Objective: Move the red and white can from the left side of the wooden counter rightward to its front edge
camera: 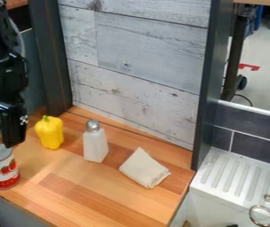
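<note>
Black claw (11, 142) by the top of the white-and-red tin can (3, 170), left on the wooden worktop (81, 193); can't tell if wide or narrow; yellow plastic pepper (49, 133), white silver-topped shaker (95, 145), folded cream cloth (143, 168) rightward of can.

Wood counter (84, 195), light and reddish strips. Clock from counter middle: red-and-white can (2, 168) upright at 9, yellow pepper (49, 133) upright at 11, metal-topped white shaker (95, 144) upright at 12, folded off-white cloth (143, 168) flat at 3.
</note>
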Motion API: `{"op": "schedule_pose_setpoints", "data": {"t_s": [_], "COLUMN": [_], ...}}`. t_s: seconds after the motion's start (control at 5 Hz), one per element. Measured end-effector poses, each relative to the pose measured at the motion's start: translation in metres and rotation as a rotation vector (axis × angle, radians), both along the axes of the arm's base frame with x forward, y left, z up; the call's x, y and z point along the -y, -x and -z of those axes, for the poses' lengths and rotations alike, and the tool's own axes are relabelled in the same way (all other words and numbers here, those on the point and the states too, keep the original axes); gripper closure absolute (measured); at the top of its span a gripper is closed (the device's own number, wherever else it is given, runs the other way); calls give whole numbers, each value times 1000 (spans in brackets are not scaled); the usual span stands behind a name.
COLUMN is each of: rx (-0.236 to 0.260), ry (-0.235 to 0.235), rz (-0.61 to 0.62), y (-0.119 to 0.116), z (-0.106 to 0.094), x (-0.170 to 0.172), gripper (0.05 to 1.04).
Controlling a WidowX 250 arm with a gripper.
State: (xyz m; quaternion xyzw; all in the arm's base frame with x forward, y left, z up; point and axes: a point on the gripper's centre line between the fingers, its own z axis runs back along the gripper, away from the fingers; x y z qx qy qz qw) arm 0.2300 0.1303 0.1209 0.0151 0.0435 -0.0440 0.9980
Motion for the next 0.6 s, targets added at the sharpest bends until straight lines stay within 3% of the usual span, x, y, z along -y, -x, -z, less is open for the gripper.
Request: {"op": "schedule_pose_setpoints", "data": {"t_s": [0.2,0.4,0.6], "rx": [-24,1,-2], "ry": [14,75,16], "rz": [-1,-8,-37], "y": [1,-4,-4], "z": [7,4,-2], "x": [0,-19,-46], "gripper": [83,83,83]}}
